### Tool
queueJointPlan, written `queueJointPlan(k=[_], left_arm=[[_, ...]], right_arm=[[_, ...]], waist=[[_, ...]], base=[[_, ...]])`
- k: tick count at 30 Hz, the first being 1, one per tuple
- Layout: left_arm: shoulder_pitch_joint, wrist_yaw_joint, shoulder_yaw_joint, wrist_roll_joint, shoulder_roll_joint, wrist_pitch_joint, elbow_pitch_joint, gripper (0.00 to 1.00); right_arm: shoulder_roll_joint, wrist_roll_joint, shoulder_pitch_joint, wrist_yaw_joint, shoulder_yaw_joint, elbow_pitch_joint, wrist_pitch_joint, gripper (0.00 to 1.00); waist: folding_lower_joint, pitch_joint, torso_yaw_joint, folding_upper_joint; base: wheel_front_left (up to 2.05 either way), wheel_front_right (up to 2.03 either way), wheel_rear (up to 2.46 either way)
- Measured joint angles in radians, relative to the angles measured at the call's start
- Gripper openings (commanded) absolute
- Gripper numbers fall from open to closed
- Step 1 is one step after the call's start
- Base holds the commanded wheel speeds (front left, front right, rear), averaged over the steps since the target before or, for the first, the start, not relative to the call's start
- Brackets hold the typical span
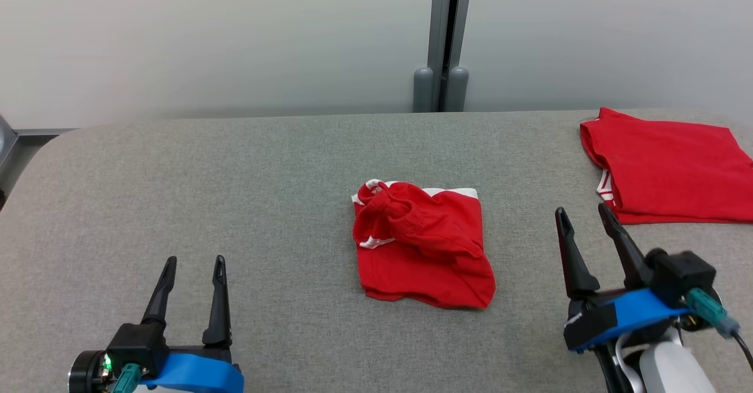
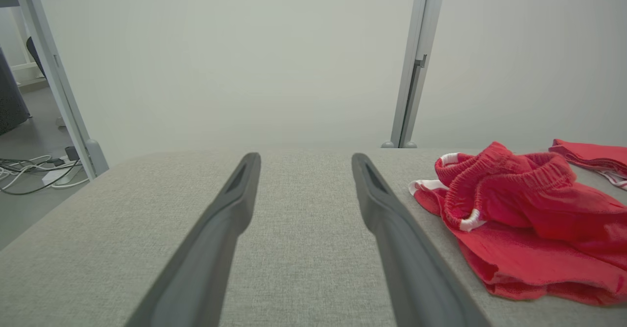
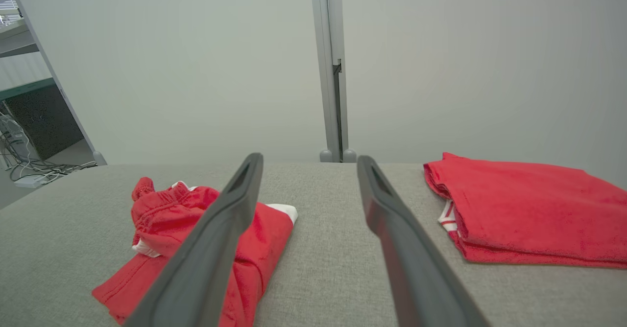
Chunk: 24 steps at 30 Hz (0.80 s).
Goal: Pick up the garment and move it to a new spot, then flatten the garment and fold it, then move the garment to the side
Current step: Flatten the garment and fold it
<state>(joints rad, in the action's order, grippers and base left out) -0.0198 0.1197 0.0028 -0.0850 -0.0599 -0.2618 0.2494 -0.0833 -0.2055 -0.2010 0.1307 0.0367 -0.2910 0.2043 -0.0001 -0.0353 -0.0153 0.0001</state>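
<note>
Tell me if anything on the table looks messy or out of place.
The red shorts in the middle of the table are rumpled: their waistband is bunched and twisted on top, edges crooked. The folded red garment at the far right lies flat and neat.

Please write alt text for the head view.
A crumpled red fabric garment with white trim lies on a grey fabric table between the open left gripper and right gripper; a folded red garment lies far right.

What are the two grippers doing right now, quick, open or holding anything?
Left gripper: open, holding nothing.
Right gripper: open, holding nothing.
</note>
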Motion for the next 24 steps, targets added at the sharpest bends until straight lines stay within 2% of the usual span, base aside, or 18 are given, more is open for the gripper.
queueJointPlan(k=[12, 24], left_arm=[[0.033, -0.005, 0.013, 0.015, -0.004, 0.0, -0.029, 1.0], [0.033, -0.009, 0.012, 0.018, -0.005, 0.0, -0.037, 1.0]], right_arm=[[0.03, 0.027, 0.17, 0.0, -0.045, 0.158, -0.038, 1.0], [0.032, 0.021, 0.166, 0.0, -0.038, 0.152, -0.046, 1.0]], waist=[[0.0, 0.018, -0.001, 0.0], [0.0, 0.009, -0.014, 0.0]], base=[[0.0, 0.0, 0.0], [0.0, 0.0, 0.0]])
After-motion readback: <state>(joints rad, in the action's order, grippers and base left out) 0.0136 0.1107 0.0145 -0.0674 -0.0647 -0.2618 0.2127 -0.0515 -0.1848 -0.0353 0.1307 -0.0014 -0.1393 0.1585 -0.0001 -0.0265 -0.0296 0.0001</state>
